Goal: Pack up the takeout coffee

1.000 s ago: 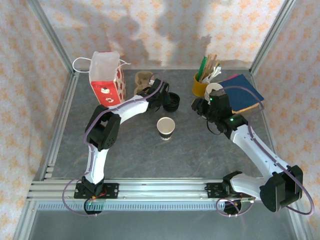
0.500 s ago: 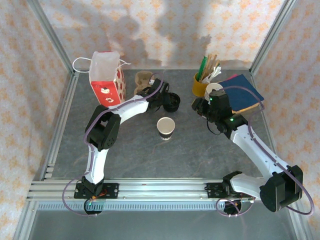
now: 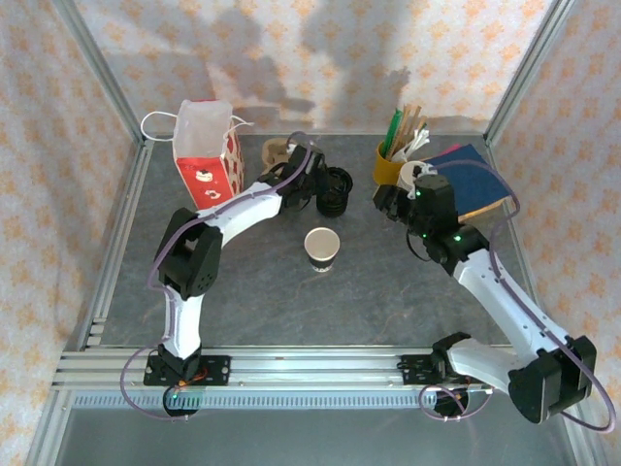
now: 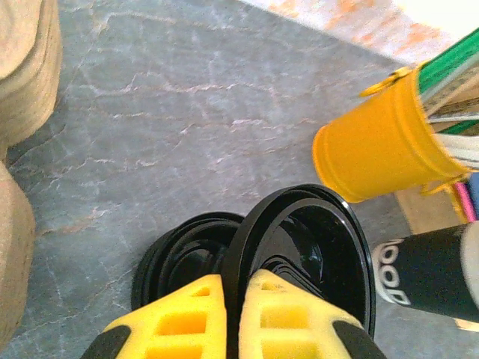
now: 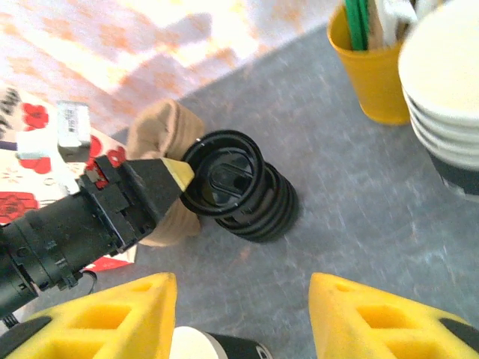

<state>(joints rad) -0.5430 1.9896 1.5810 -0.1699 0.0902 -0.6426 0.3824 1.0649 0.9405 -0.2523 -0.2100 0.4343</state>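
Observation:
The takeout coffee (image 3: 322,248) stands lidless in the middle of the table, a dark-sided paper cup with a white inside; its rim shows at the bottom of the right wrist view (image 5: 217,348). My left gripper (image 3: 313,186) (image 4: 232,299) is shut on the rim of a black lid (image 4: 314,247) (image 5: 224,176), held tilted just above a stack of black lids (image 4: 179,254) (image 5: 262,213) (image 3: 333,202). To the right of that stack my right gripper (image 3: 386,201) (image 5: 243,314) hangs open, nothing between its fingers.
A red-and-white bag (image 3: 206,155) stands at the back left, brown cup sleeves (image 5: 161,134) beside the lids. A yellow cup of sticks and straws (image 3: 393,165) (image 4: 374,146), stacked white cups (image 5: 445,90) and a blue book (image 3: 475,180) crowd the back right.
My left gripper has shut on the top lid and raised it off the stack, moving slightly back. The right gripper has shifted a little back and opened somewhat wider.

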